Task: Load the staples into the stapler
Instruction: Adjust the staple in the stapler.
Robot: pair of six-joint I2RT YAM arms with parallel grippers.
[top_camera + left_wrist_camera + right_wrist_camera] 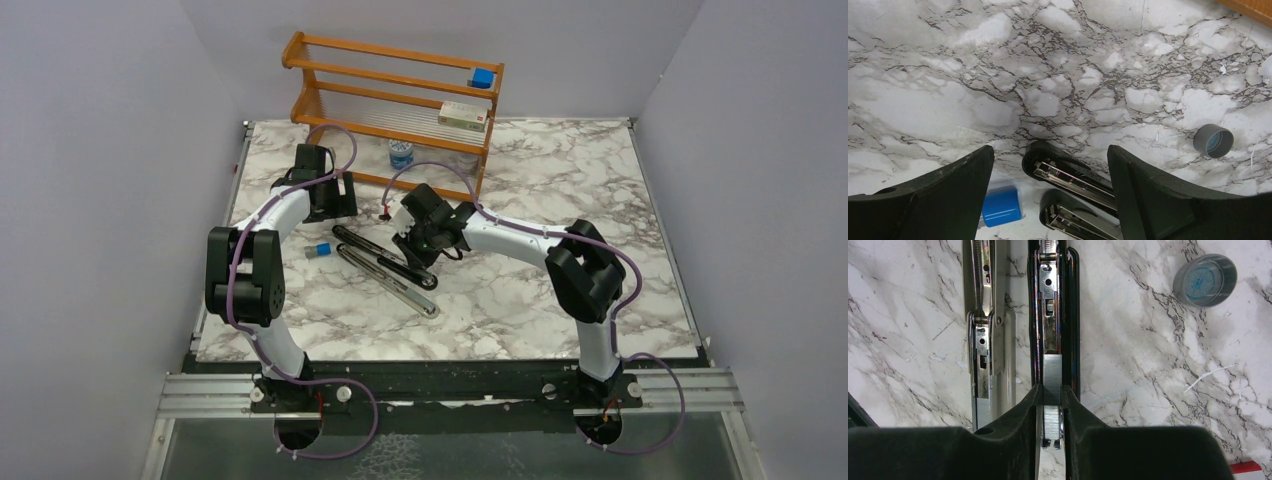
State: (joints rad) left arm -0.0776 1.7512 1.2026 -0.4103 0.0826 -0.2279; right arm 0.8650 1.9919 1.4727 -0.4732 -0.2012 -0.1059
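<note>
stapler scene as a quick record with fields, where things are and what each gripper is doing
staplers: opened flat on the marble table, one black and one grey, side by side
staples: one strip lying in the silver channel of the black stapler
right gripper: fingers closed on the sides of the strip
left gripper: open, over one end of the staplers, holding nothing
grey cap: on the table, apart from the staplers
blue cylinder: beside the staplers

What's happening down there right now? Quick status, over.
Left gripper open, by the staplers. Right gripper pinching the staples, strip lying in the open channel. Blue cap beside the staplers, not blocking.
</note>
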